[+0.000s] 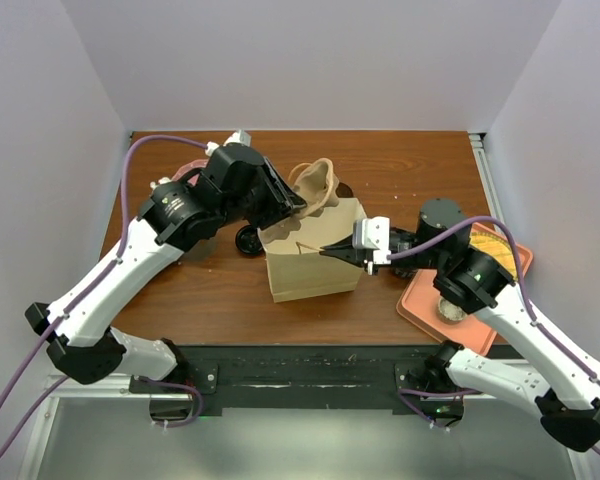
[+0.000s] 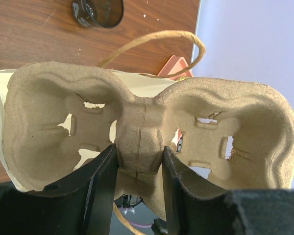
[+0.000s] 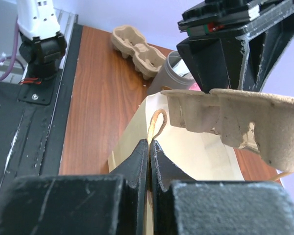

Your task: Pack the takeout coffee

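Note:
The takeout coffee [image 2: 99, 11], a short dark cup with a black lid, stands on the wooden table just left of the paper bag [image 1: 310, 265]; in the top view only a dark patch of the coffee [image 1: 248, 240] shows beside my left arm. My left gripper [image 2: 139, 149] is shut on the middle ridge of a pulp cup carrier [image 2: 142, 112], holding it above the bag's open mouth. My right gripper [image 3: 150, 142] is shut on the bag's near rope handle [image 3: 157, 122], at the bag's right side [image 1: 325, 252]. The far handle [image 2: 152, 38] arches free.
A second pulp carrier [image 3: 137, 44] and a grey cup [image 3: 174, 66] sit at the table's far left. An orange tray [image 1: 420, 300] lies at the right under my right arm, with a small round thing [image 1: 448, 310] on it. Walls enclose three sides.

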Tool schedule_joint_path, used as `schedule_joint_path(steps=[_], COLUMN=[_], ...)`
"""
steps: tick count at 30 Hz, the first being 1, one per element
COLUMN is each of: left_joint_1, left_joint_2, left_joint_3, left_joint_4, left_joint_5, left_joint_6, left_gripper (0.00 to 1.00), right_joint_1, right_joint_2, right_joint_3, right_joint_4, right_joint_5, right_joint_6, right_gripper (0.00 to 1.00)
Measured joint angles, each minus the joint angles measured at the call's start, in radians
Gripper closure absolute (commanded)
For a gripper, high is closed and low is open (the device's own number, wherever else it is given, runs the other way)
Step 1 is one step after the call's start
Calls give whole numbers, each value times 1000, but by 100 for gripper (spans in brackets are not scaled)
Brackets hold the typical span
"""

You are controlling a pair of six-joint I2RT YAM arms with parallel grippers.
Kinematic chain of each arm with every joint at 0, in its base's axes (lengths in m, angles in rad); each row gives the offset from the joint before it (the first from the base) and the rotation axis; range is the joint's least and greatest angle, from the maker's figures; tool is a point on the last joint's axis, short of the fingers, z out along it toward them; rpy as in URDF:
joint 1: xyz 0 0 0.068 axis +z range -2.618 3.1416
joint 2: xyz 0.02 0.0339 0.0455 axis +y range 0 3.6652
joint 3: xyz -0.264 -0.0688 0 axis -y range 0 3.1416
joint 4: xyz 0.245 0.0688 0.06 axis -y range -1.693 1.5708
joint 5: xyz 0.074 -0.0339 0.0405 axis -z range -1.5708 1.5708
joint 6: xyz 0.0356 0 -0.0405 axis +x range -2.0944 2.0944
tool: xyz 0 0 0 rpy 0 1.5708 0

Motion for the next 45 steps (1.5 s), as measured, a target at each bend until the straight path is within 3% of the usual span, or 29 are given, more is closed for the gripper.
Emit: schedule_joint_path(steps=[16,24,30,31,37,45], left_joint_1=[-82,-84,-87,-89,-97,-100], left_joint_2=[72,109,137,141,159,189], left_joint_3=[3,76,81,81,85,105], left_joint_4=[-82,-160,-193,-196,-219,-235], left_joint_5=[-54,-120,-137,-139,-147,-162], left_joint_6=[16,13,6,6,8,23], left_gripper=[78,79,80,80,80,81], right_joint_1=[0,7,13,13,13,13], right_joint_2=[-8,-16,-27,-29,-34,-13], right_joint_3=[-15,-29,-46,-46,-14,288], right_joint_4=[-19,-21,-14,-14,-21,-109], right_joint_5=[32,31,38,43,122,412], right_joint_6=[-47,-48,-6,11,192,589], right_gripper=[100,100,81,71,55,55])
